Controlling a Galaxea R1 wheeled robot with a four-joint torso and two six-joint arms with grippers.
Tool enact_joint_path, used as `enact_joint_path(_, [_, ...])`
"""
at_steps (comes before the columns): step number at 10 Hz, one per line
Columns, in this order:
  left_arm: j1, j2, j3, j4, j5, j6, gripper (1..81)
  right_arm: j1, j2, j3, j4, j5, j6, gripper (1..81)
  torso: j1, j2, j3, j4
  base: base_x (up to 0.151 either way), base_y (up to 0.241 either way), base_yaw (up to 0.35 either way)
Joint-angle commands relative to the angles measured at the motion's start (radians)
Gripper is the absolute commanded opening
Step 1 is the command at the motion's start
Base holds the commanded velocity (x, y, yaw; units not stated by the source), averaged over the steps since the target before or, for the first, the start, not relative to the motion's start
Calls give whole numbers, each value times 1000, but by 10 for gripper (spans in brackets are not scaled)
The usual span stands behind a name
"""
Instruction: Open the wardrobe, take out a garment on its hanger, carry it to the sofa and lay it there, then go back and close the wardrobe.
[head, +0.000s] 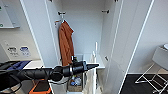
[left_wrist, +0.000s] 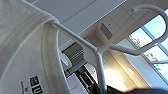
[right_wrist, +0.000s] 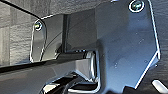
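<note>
Head: wardrobe doors open, orange garment on rail inside. Left gripper reaches in front of opening, hanger upright at tip, shirt edge-on below. Left wrist: hanger hook and shirt collar close, jaws clamped on one hanger shoulder arm. Right jaws: cannot tell.

Left arm: black, tubular, wrapped in a wrinkled dark sleeve; a glossy cylindrical wrist section with a pale ring band; tapers to a narrow black gripper. Right wrist view: wide dark blue-grey metal plate, faintly speckled, round bright screws at corners; dark jointed bar beside it.
</note>
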Motion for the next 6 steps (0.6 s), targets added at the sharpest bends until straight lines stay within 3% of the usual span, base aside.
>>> enact_joint_path(1, [-146, -12, 29, 39, -43, 9, 10, 33, -56, 26, -14, -70, -14, 811, 0, 0, 0, 0, 0, 0, -174])
enact_joint_path(6, [-134, -34, 55, 39, -20, 9, 10, -7, -160, 68, -43, -71, -17, 811, 0, 0, 0, 0, 0, 0, -178])
